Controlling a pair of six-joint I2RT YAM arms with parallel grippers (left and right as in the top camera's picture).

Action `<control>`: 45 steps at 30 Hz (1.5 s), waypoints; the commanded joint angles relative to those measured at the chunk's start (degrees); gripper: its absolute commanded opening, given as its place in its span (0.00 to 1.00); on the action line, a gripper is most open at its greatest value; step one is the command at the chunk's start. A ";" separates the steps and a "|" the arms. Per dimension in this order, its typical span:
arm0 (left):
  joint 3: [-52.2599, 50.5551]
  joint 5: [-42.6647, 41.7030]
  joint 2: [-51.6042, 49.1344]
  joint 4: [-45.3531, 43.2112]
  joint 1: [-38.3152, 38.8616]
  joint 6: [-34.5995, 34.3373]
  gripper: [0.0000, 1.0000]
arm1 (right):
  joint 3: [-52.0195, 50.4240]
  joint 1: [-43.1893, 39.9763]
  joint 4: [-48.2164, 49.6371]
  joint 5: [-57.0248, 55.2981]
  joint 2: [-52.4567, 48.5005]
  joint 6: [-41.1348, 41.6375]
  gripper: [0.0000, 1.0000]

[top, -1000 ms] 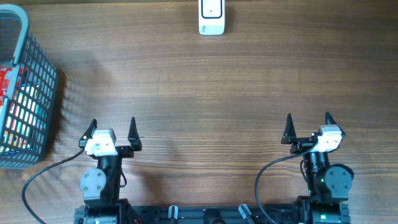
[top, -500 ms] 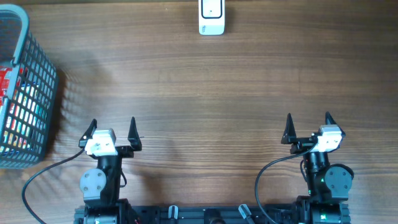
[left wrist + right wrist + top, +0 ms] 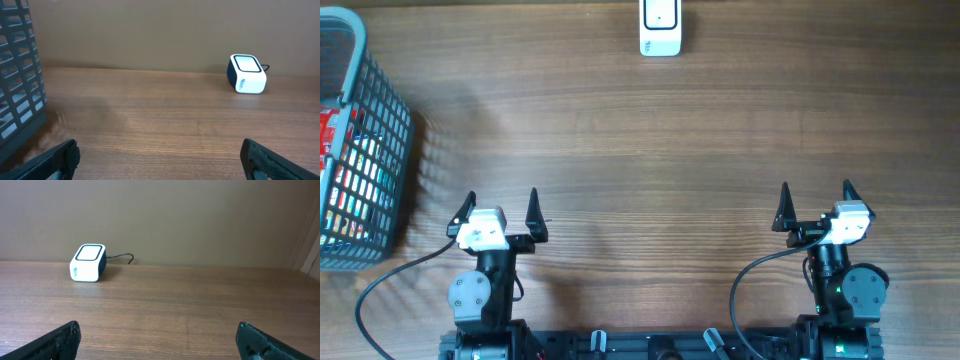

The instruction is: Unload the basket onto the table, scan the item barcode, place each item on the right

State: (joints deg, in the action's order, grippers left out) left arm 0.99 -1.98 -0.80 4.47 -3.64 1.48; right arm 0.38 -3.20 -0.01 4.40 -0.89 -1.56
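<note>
Table (image 3: 650, 150): one scanner, one basket, two grippers. Scanner (image 3: 660, 28), white with a dark side, sits at the far edge, about centre, window facing up; one thin cable (image 3: 120, 257) runs from its back. Basket (image 3: 390, 120), grey mesh with a lighter rim, stands at the far left, partly out of the overhead view. Items (image 3: 332, 130) lie inside it, one red, others multicoloured, seen through the mesh and the open top; count cannot be told, and no barcode is readable. Nothing lies on the wood between basket and scanner. Left gripper (image 3: 501, 200) is at the near edge, jaws wide apart, nothing between them, two black fingers pointing toward the far side. Right gripper (image 3: 816, 190) is at the near edge on the other side, jaws likewise wide apart and empty. Both are well apart from scanner and basket. The left wrist view shows the scanner ahead to the right and the basket wall at its left edge; the right wrist view shows the scanner ahead to the left.
</note>
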 commanded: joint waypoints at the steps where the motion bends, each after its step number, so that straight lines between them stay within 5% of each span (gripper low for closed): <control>1: -0.66 0.37 0.57 -0.17 0.33 1.11 1.00 | -0.09 -0.24 0.09 -0.76 0.61 0.44 1.00; 12: -0.66 -2.32 0.57 -0.48 0.35 0.42 1.00 | -0.09 -0.24 0.09 -0.76 0.61 0.46 1.00; 17: -0.66 -40.83 0.57 -3.61 0.70 -18.56 1.00 | -0.09 -0.24 0.09 -0.76 0.61 0.44 1.00; 21: -0.66 -48.59 0.57 -10.21 0.70 -18.91 1.00 | -0.09 -0.24 0.09 -0.76 0.61 0.44 1.00; 28: 0.17 -46.38 0.52 -32.22 0.63 -21.49 1.00 | -0.09 -0.24 0.09 -0.76 0.61 0.46 1.00; 33: 8.35 -37.27 -0.37 -29.68 0.63 -19.15 1.00 | -0.09 -0.24 0.09 -0.76 0.61 0.44 1.00; 39: 24.15 -29.92 -7.52 -15.47 0.63 -7.67 1.00 | -0.09 -0.24 0.09 -0.76 0.61 0.46 1.00; 45: 61.42 -2.36 -32.13 22.73 0.63 -4.07 1.00 | -0.09 -0.24 0.09 -0.76 0.61 0.44 1.00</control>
State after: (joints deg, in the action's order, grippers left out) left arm 44.42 -22.74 -19.99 15.84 -3.20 -6.61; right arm 0.38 -3.20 -0.08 4.43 -0.89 -1.56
